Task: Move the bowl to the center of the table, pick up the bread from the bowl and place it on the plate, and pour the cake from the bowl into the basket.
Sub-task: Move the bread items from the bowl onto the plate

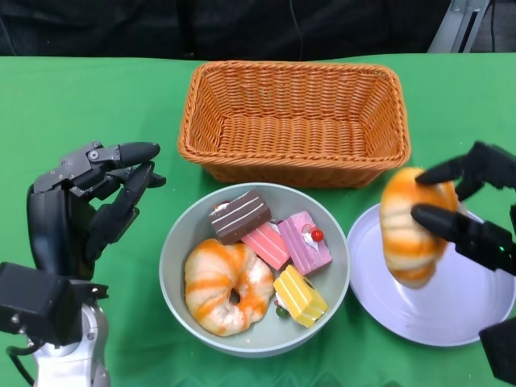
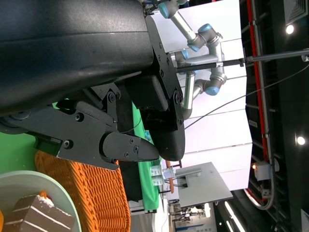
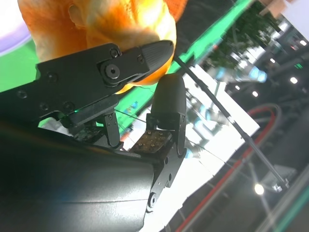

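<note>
Woven wicker basket point(image 1: 294, 121); glossy bowl point(image 1: 179, 246); cloth table point(image 1: 72, 105).

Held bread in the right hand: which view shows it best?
Head view: the bread shows whole, held by the right hand above the plate. The right wrist view shows only its underside behind the fingers. The left wrist view misses it.

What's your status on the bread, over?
Right hand holds bread roll above plate. Left hand shut, beside bowl. Second bread and cakes in bowl. Nothing in the way.
</note>
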Available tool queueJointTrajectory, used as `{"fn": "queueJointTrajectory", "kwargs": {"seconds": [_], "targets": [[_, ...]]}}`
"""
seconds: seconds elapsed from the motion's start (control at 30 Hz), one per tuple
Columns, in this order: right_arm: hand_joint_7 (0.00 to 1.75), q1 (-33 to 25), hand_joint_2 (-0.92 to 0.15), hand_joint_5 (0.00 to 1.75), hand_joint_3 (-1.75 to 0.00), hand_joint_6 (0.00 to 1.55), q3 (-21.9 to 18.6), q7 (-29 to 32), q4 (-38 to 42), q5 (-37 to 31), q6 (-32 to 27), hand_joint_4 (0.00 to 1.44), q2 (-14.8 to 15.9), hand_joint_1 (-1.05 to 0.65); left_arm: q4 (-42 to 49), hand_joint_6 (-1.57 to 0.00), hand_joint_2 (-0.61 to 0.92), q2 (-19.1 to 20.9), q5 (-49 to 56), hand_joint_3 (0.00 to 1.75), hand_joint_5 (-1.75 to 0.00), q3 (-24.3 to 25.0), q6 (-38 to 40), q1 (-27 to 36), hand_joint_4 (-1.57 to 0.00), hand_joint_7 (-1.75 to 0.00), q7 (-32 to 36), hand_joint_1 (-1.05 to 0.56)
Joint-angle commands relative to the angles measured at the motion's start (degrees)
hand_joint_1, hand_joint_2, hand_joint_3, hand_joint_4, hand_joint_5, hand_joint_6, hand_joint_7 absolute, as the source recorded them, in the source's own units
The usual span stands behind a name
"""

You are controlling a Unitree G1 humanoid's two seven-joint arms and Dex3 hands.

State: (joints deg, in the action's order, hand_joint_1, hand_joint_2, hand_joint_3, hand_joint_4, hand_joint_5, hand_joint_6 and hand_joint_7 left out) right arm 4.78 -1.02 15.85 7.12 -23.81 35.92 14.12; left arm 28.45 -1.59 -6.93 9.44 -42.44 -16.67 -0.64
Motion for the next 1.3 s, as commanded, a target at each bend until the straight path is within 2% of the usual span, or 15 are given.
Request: {"fn": "queueJointTrajectory", "kwargs": {"seconds": [0.03, 0.37, 0.47, 0.73, 0.93, 1.3], "targets": [[0.96, -1.57, -0.87, 1.56, -0.02, 0.82, -0.65, -0.42, 1.57, -0.32, 0.49, 0.77, 1.83, -0.04, -1.54, -1.01, 0.92, 0.25, 0.04, 0.24, -1.16, 0.29, 0.88, 0.89, -0.82, -0.60, 0.48, -0.23], [0.89, -2.08, -0.87, 1.50, -0.02, 0.83, -0.24, -0.30, 5.80, -3.16, 1.44, 0.74, 5.29, -0.06, -2.28, -1.00, 0.92, 0.24, -0.03, 0.25, -1.17, 0.34, 1.14, 1.15, -0.83, -0.63, 0.26, -0.22], [0.83, -1.83, -0.86, 1.43, -0.01, 0.87, 0.11, 0.57, 6.98, -4.92, 1.65, 0.78, 6.12, -0.05, -2.64, -1.00, 0.92, 0.19, 0.09, 0.24, -1.17, 0.31, 1.39, 1.38, -0.83, -0.64, 0.38, -0.22], [0.78, -0.28, -0.86, 1.47, -0.01, 0.89, 0.67, 0.94, 11.59, -5.96, 2.88, 0.78, 6.79, -0.04, -3.54, -0.99, 0.92, -0.09, -0.33, 0.22, -1.17, 0.20, 1.74, 1.86, -0.83, -0.66, 0.07, -0.23], [0.76, 1.81, -0.85, 1.47, -0.01, 0.89, 1.80, 3.59, 16.99, -7.73, 3.91, 0.79, 7.36, -0.04, -4.60, -0.99, 0.92, -0.15, 0.45, 0.23, -1.18, 0.11, 2.43, 2.51, -0.83, -0.67, 0.73, -0.22], [0.75, 8.32, -0.87, 1.41, -0.01, 0.88, 4.58, 9.67, 31.73, -9.11, 5.48, 0.75, 7.63, -0.01, -6.01, -0.98, 0.92, -0.54, 0.37, 0.24, -1.18, 0.06, 2.69, 3.57, -0.82, -0.67, 0.55, -0.22]]}}
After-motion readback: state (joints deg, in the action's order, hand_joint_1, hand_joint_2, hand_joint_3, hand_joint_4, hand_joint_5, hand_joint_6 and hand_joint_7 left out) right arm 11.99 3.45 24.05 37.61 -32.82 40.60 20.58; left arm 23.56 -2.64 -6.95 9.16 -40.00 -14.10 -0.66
